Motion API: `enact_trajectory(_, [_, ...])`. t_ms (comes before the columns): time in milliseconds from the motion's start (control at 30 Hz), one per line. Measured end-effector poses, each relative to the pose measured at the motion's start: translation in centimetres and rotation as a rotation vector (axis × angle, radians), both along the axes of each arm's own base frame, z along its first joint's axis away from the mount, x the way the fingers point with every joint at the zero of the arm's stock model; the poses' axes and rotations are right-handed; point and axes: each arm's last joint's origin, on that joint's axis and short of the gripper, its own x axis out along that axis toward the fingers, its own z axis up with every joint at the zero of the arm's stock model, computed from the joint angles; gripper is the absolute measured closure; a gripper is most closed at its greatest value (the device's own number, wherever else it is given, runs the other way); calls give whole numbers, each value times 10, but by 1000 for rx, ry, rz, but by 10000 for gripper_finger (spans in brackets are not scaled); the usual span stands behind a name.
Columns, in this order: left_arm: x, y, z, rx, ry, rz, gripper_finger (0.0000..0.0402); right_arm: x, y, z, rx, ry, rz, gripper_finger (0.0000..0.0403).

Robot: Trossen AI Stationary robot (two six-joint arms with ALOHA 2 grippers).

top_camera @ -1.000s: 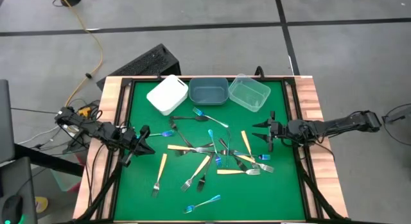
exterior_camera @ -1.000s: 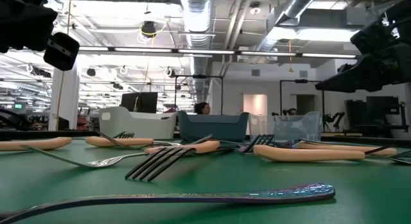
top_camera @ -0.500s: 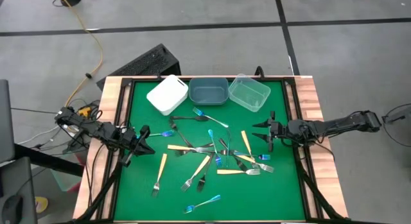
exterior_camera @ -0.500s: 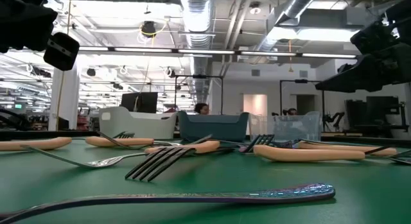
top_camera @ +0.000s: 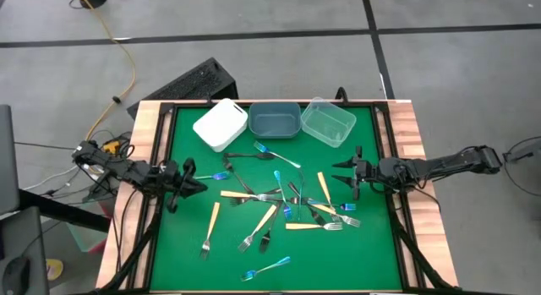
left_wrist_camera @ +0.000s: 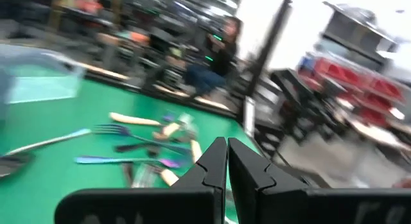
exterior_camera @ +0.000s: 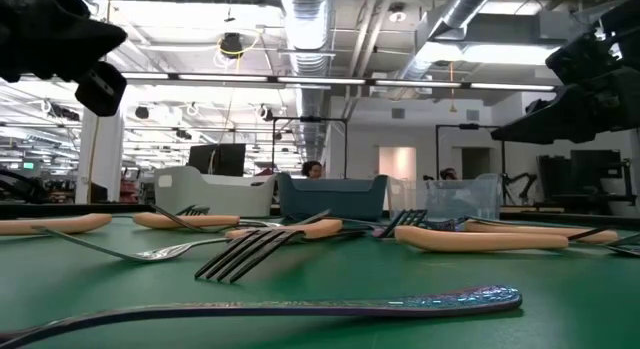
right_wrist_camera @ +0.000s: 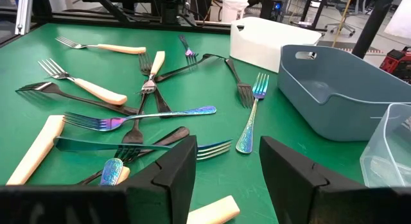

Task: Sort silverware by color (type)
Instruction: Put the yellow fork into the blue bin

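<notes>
The silverware (top_camera: pixel 283 202), small forks with blue, yellow-orange or black handles, lies scattered flat over the middle of the green mat (top_camera: pixel 182 261). My left gripper (top_camera: pixel 199 183) hovers at the mat's left edge, shut and empty (left_wrist_camera: pixel 226 161), pointing level across the mat. A blue fork (top_camera: pixel 221 175) lies just beyond its fingertips. My right gripper (top_camera: pixel 345 172) hovers at the mat's right edge, open (right_wrist_camera: pixel 228 169), with nothing between its fingers. It points toward crossed forks, among them a blue one (right_wrist_camera: pixel 148 115) and a yellow-handled one (right_wrist_camera: pixel 96 90).
Three bins stand in a row along the far edge: white (top_camera: pixel 221 123), grey-blue (top_camera: pixel 275 119) and clear (top_camera: pixel 328 122). Wooden strips (top_camera: pixel 140 185) border the mat left and right. Bare mat lies near the front corners. A single blue fork (top_camera: pixel 269 267) lies near the front edge.
My left gripper has stayed where it was but has swung at the wrist and rolled. Its fingers now point more straight across the mat toward the right edge instead of slanting toward the near edge. It remains shut. Nothing on the mat has moved.
</notes>
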Motion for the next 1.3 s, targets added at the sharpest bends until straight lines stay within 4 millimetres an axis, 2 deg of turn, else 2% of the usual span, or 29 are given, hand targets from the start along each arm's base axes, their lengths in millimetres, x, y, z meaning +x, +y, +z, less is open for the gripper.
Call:
enact_trajectory(533, [0,1,0,-7,-3,30,401,0,0,0,-4,0,-9,212])
enact_trajectory(667, [0,2,2,-111,-12,78,401,0,-4,0,-23,-4,-86,212])
enact_trajectory(867, [-1,7,12,-371,-104,182,401,0,-5,1,-24,-3,-97,212])
enact_trajectory(967, [-1,9,12,-439,-113,257,401,0,-5,2,-21,-17,-97,212])
enact_trajectory(1033, [-2,11,11,-496,-122,306,401,1,-4,5,45,-62,-96,212])
enact_trajectory(1200, [-2,13,10,-539,-131,400,401,2,-1,16,497,-249,-80,212])
enact_trajectory(1300, [-2,14,10,-543,-136,414,401,3,-1,20,679,-320,-97,212])
